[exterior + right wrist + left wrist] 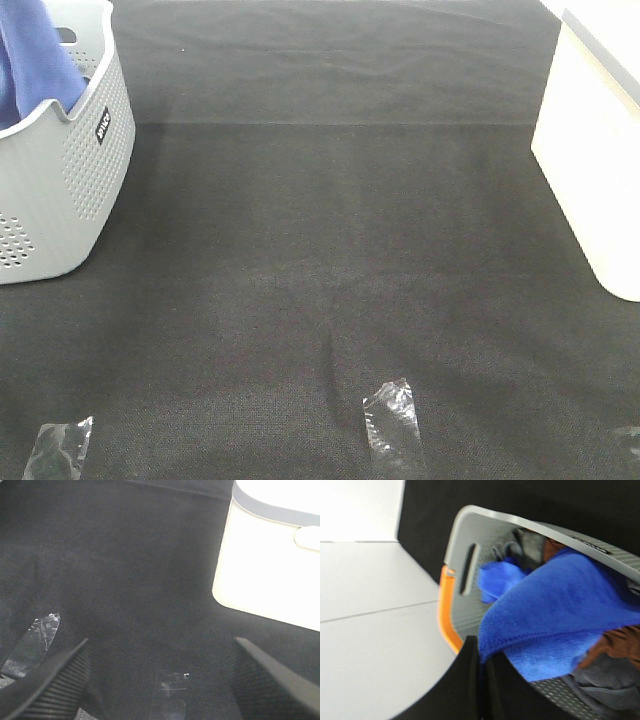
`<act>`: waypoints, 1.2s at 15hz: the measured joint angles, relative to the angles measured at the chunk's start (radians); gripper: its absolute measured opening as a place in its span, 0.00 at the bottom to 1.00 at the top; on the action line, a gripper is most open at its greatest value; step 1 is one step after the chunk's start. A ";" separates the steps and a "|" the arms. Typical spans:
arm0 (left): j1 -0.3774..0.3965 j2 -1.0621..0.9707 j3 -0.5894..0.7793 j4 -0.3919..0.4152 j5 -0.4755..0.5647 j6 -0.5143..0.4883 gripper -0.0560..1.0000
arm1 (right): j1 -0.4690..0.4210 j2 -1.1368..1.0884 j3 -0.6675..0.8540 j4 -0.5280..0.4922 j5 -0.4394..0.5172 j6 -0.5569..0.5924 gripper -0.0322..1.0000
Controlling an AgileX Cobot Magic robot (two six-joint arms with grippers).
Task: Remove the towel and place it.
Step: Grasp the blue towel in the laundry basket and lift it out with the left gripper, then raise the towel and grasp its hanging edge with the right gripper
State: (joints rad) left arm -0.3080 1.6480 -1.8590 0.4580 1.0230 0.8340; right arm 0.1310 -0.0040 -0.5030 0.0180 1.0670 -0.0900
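grey basket (60,190) of brown clothes (615,645) below left gripper (480,680); tape strips (35,637) on black cloth (330,220) below right gripper (160,680), cream bin (265,575) beyond.

Towel (35,55) is being lifted from left basket (62,200); bin (590,150) right.

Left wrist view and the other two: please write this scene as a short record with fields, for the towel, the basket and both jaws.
basket: grey perforated basket, on the black cloth, far left in the exterior view
towel: blue towel, reaches above the basket rim
left jaws: shut on the towel's edge
right jaws: open, empty, over the cloth
far right: white container
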 joint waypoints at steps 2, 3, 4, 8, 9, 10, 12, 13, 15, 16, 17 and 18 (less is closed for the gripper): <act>-0.053 -0.015 -0.058 0.051 0.001 -0.040 0.05 | 0.000 0.000 0.000 0.000 0.000 0.000 0.77; -0.084 -0.019 -0.084 0.072 0.001 -0.055 0.05 | 0.000 0.000 0.000 0.000 0.000 0.000 0.77; -0.116 -0.026 -0.107 0.087 0.001 -0.061 0.05 | 0.000 0.000 0.000 0.000 0.000 0.000 0.77; -0.249 -0.030 -0.165 0.120 0.025 -0.065 0.05 | 0.000 0.001 -0.003 0.001 -0.023 0.000 0.77; -0.279 -0.030 -0.171 0.129 0.025 -0.065 0.05 | 0.000 0.013 -0.011 0.017 -0.063 0.000 0.77; -0.311 -0.030 -0.173 0.141 0.024 -0.066 0.05 | 0.000 0.041 -0.014 0.051 -0.130 0.000 0.77; -0.416 -0.030 -0.173 0.167 -0.001 -0.066 0.05 | 0.000 0.213 -0.014 0.155 -0.356 -0.062 0.77; -0.446 -0.030 -0.173 0.170 -0.011 -0.066 0.05 | 0.000 0.295 -0.014 0.221 -0.420 -0.136 0.77; -0.494 -0.030 -0.173 0.171 -0.030 -0.066 0.05 | 0.000 0.461 -0.014 0.409 -0.513 -0.375 0.77; -0.536 -0.030 -0.173 0.171 -0.049 -0.066 0.05 | 0.000 0.583 -0.014 0.570 -0.541 -0.601 0.77; -0.546 -0.030 -0.173 0.171 -0.055 -0.066 0.05 | 0.000 0.633 -0.014 0.649 -0.549 -0.699 0.77; -0.570 -0.030 -0.173 0.171 -0.059 -0.066 0.05 | 0.000 0.722 -0.014 0.819 -0.554 -0.878 0.77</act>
State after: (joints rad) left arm -0.8780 1.6180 -2.0320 0.6290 0.9640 0.7680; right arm 0.1310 0.7180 -0.5170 0.8370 0.5130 -0.9680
